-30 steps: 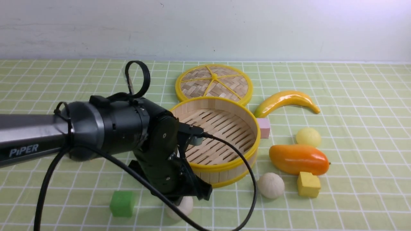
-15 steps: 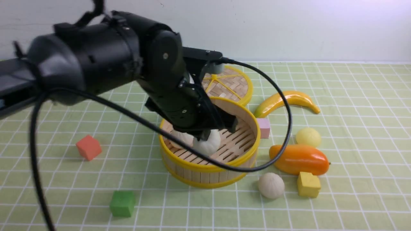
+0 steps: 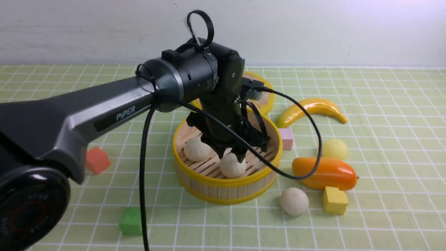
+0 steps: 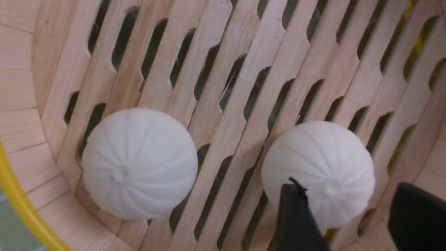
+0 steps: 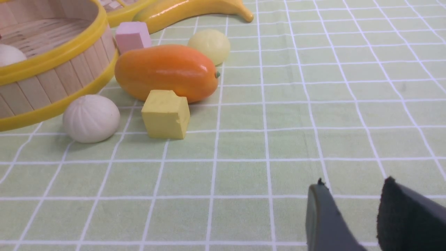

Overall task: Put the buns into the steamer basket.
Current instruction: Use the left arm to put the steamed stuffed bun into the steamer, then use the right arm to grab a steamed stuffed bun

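Bamboo basket holds two off-white buns on its slats: one at the left, one near-centre. Right over the near one hangs the left gripper, jaws apart, one finger at the bun's side and the other clear of it: released, no grip. Third off-white bun lies on the cloth just near-right of the basket, beside the yellow cube. Pale yellow bun sits right of the basket, just beyond the mango. Low over the cloth, the right gripper has jaws apart, nothing between them.

The left arm bears the word "PiPER".
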`<state>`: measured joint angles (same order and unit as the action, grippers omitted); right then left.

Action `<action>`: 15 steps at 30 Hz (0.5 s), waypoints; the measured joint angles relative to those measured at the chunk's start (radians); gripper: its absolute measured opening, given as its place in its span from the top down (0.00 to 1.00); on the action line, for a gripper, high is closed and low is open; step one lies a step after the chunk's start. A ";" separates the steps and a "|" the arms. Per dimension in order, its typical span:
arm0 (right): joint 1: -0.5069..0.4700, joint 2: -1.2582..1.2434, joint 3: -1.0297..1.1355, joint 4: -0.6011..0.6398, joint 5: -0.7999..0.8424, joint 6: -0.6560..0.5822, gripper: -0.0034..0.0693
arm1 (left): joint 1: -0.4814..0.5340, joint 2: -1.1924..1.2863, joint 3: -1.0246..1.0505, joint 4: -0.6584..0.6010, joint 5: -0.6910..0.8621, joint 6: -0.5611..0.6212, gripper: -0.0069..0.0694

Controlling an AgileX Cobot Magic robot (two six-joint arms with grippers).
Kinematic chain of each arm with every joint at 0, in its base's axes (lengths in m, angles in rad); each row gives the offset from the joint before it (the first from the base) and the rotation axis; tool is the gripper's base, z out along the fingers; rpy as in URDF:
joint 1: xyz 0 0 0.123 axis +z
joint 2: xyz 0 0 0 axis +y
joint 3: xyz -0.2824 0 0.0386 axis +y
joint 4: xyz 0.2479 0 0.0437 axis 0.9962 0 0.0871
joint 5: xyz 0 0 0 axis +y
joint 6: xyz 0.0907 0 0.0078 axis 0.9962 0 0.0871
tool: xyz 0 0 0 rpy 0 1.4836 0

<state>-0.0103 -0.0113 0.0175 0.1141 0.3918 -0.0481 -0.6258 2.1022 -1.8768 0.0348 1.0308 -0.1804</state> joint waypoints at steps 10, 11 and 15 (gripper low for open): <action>0.000 0.000 0.000 0.000 0.000 0.000 0.62 | -0.051 -0.438 0.191 -0.025 -0.097 0.008 0.69; 0.000 0.000 0.000 0.000 0.000 0.000 0.62 | -0.059 -0.506 0.259 -0.035 -0.139 0.009 0.77; 0.000 0.000 0.000 0.000 0.000 0.000 0.62 | -0.084 -0.763 0.599 -0.094 -0.350 0.011 0.93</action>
<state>-0.0103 -0.0113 0.0175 0.1141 0.3918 -0.0481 -0.7098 1.3387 -1.2779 -0.0590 0.6812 -0.1692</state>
